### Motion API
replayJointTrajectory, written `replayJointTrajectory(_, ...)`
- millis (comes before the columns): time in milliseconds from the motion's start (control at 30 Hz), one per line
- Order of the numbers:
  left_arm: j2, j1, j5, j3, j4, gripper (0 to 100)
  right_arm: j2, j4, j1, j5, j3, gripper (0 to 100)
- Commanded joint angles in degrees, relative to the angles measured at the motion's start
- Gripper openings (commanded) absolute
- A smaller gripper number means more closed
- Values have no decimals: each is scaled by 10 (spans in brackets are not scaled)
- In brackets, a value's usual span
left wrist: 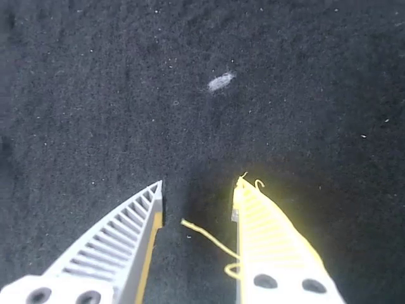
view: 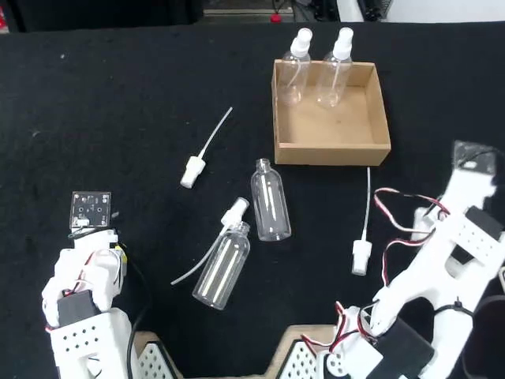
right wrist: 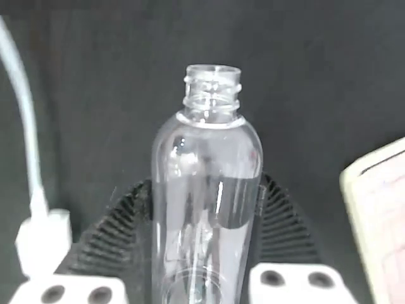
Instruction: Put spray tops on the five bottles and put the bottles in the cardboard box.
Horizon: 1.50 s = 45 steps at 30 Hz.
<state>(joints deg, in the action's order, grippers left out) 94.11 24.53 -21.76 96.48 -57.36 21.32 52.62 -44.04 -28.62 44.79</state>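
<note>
Gripping a bare bottle point(right wrist: 205, 164) by its body, the right jaws close on it from both sides, their black ribbed pads point(right wrist: 117, 218) touching the clear wall. Its threaded neck is open and points away from the wrist. Just beside those jaws lies a loose top point(right wrist: 41, 237), its thin tube point(right wrist: 22, 107) stretching away over the black desk point(view: 118, 103). In the high view the right arm point(view: 442, 260) slants across one near corner of the desk. The loose top lies beside it, tube pointing towards the box point(view: 331, 150).

The box sits at the far side of the desk. Two capped bottles are inside at its far wall, side by side, one point(view: 294, 75) touching or nearly touching the other point(view: 335, 75), each with a white spray head on.

Two more bottles lie between the box and the arms. An uncapped bottle point(view: 270, 201) lies on its side near the box's front wall, neck towards the box. Just beside it, nearer the arms, a second bottle point(view: 222, 264) has a second top point(view: 234, 212) with its head at the neck. That top's tube runs out askew past the bottle's side, so it is not seated. I cannot tell whether it passes over or under the bottle. A third top point(view: 193, 170) lies apart from both, its tube angled towards the far side.

The left arm point(view: 83, 300) stands at the other near corner, well apart from every bottle. The left jaws are partly open with nothing between them, tips over bare desk. A pale speck of lint point(left wrist: 221, 81) lies beyond them.
</note>
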Motion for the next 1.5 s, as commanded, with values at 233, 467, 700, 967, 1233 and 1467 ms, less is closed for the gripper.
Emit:
replayJointTrajectory(233,4,6,-4,14,-4,178,30,-389,24,166,50,122)
replayJointTrajectory(467,4,6,-4,14,-4,178,31,-658,23,183,201,110)
replayJointTrajectory(700,4,6,-4,14,-4,178,26,-762,46,183,244,113)
replayJointTrajectory(967,4,6,-4,14,-4,178,26,-948,78,183,364,113)
replayJointTrajectory(1233,4,6,-4,14,-4,177,25,-971,73,183,389,113)
replayJointTrajectory(1467,3,7,-4,14,-4,176,25,-971,73,183,408,113)
